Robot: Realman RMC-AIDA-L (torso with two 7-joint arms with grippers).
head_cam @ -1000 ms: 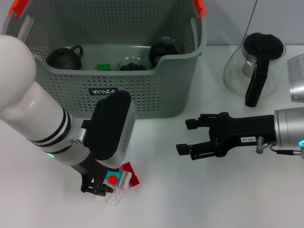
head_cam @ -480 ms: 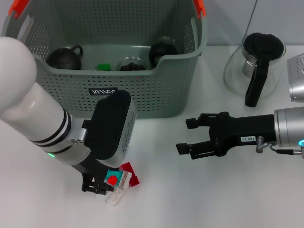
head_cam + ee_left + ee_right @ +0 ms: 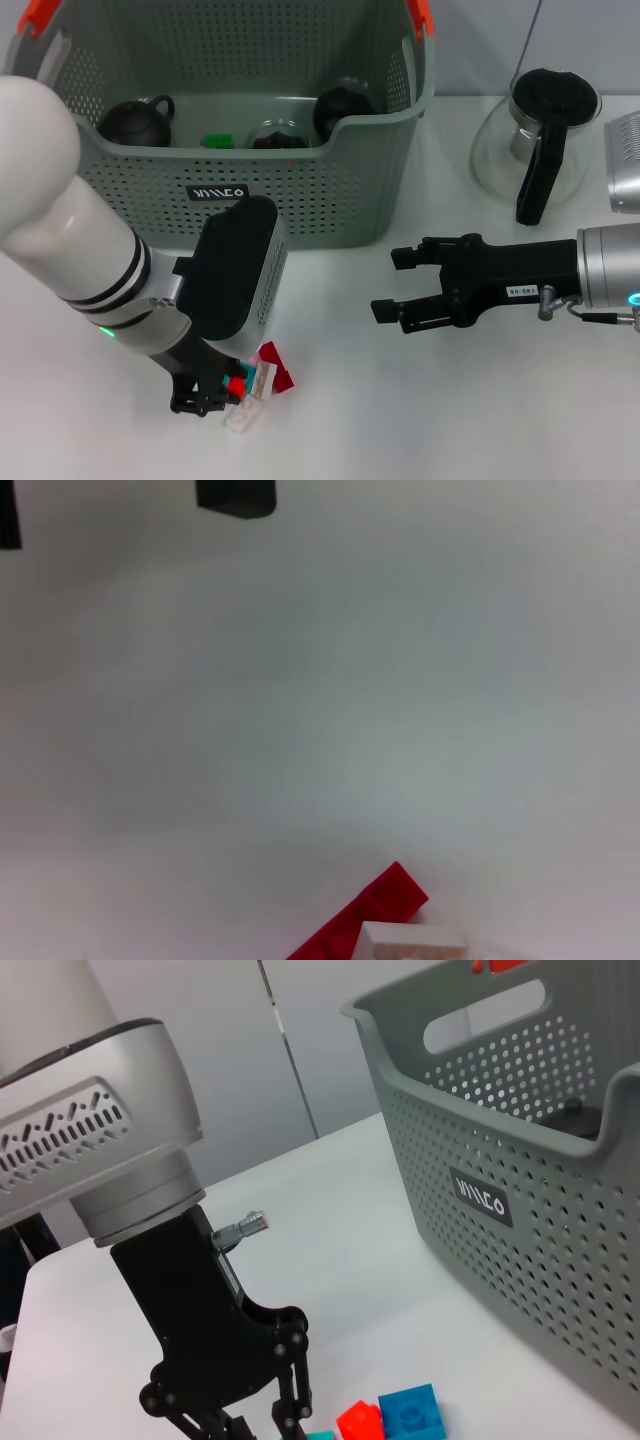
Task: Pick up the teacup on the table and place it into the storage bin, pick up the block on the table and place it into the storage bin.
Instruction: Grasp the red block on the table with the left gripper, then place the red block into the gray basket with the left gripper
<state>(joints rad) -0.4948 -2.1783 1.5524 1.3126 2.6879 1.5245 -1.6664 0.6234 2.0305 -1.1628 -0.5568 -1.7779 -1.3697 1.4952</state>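
The block (image 3: 262,380) is a small cluster of red, teal and clear bricks on the white table; its red brick (image 3: 360,1422) and blue brick (image 3: 410,1410) show in the right wrist view. My left gripper (image 3: 207,397) is low over the table at the cluster's left edge, partly covering it. Its fingers (image 3: 290,1380) look spread, and the bricks lie beside them, not between them. My right gripper (image 3: 392,290) hovers open at mid-table, holding nothing. The storage bin (image 3: 330,190) stands behind. No teacup shows on the table.
Inside the bin lie dark rounded vessels (image 3: 135,118), a glass one (image 3: 278,134) and a green piece (image 3: 217,141). A glass pitcher with a black handle (image 3: 540,140) stands at the far right, beside a metal object (image 3: 625,165).
My left gripper has shifted slightly sideways and now hides more of the teal and red bricks. The right arm has not moved.
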